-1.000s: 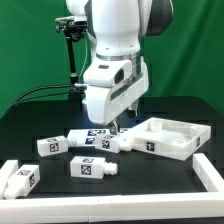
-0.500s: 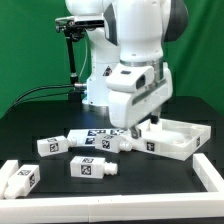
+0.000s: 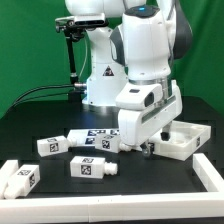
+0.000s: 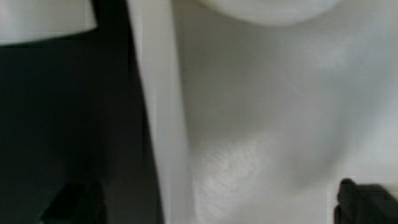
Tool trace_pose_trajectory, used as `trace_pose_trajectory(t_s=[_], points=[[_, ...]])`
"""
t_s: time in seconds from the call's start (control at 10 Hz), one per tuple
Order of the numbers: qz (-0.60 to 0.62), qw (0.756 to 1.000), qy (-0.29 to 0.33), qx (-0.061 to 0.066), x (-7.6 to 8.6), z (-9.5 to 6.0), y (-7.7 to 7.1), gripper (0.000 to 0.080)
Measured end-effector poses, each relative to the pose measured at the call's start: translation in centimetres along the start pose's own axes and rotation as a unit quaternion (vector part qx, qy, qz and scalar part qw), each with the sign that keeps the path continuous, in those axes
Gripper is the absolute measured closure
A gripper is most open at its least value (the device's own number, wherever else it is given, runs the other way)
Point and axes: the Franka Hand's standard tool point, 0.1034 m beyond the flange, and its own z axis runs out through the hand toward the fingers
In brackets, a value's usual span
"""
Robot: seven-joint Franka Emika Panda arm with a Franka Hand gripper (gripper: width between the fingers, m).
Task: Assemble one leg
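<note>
The tool (image 3: 150, 148) hangs low over the near left corner of the white tray (image 3: 190, 142), and the arm's white housing hides much of it from the outside. In the wrist view its dark fingertips (image 4: 365, 195) sit at opposite edges of the picture. The jaws stand wide, with only pale tray surface and a raised white wall between them, and they grip nothing.

Just left of the tool a cluster of tagged white pieces (image 3: 100, 138) lies on the black table (image 3: 150, 195); I cannot tell them apart there. Nearer and further left, the near leg (image 3: 92, 168) lies on its side, apart from the tool. The left leg (image 3: 52, 146) lies beyond it, well clear of the tray. The corner leg (image 3: 20, 178) rests at the table's near left, beside a white edge strip (image 3: 8, 166).
</note>
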Motion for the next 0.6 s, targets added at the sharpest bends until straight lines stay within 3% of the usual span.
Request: trace_pose_trajectory(t_s=[0.1,0.2,0.3,0.4,0.5,0.6], points=[[0.000,1.000,0.000,0.000,0.00,0.01,0.00,0.0177],[0.000,1.000,0.000,0.000,-0.01,0.01,-0.01,0.0352],[0.000,1.000,0.000,0.000,-0.01,0.02,-0.01,0.0352],[0.000,1.000,0.000,0.000,-0.01,0.02,0.00,0.0571],[0.000,1.000,0.000,0.000,-0.01,0.02,-0.01,0.0706],[0.016,1.000,-0.001,0.000,-0.30,-0.11,-0.11,0.0746]])
